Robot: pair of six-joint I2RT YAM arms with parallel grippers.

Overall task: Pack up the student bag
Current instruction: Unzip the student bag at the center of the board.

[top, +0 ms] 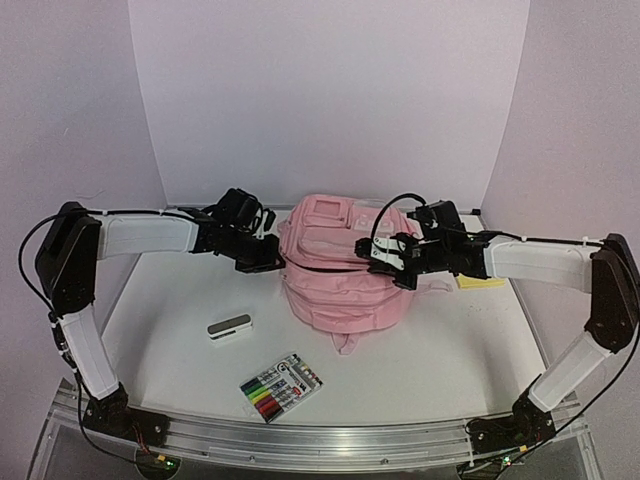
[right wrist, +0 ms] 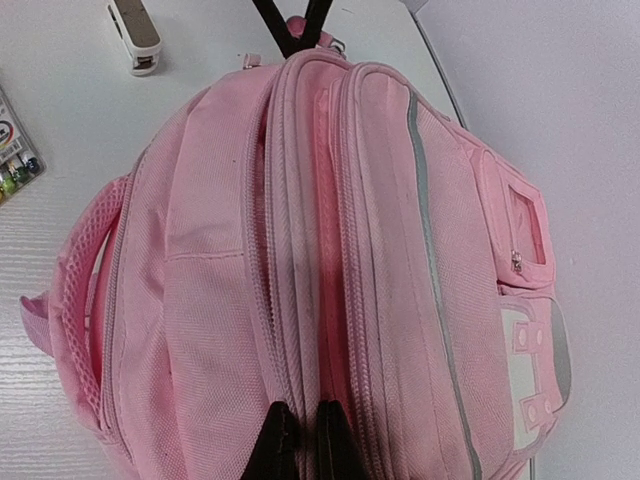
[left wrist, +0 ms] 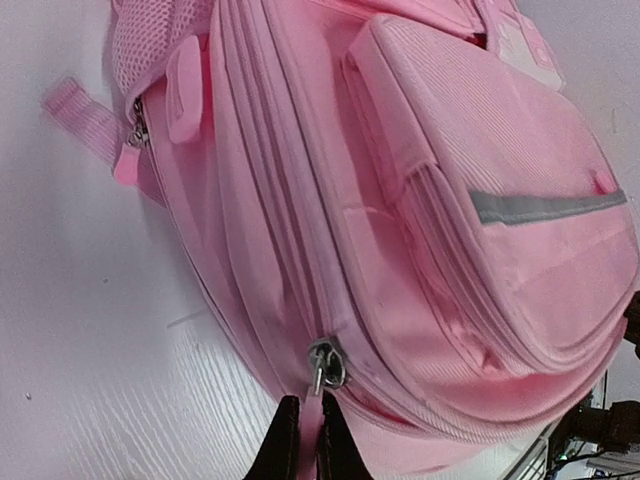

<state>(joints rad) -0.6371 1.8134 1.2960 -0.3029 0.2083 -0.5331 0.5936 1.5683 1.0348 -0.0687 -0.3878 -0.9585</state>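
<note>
Near the desk's (top: 170, 300) front edge lies a marker pack (top: 282, 386), with a small stapler (top: 229, 327) behind it to the left. Farther back, mid-desk, sits the student bag (top: 340, 275). The left claw (left wrist: 303, 410) and right claw (right wrist: 301, 412) are each clamped on its zip seam from opposite sides.

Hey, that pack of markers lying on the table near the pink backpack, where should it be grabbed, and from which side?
Take the marker pack across its short width, about midway along, coming straight down from above. It lies flat on the table, thin and rectangular, turned diagonally, so the grip should be rotated to press on both long edges.
</note>
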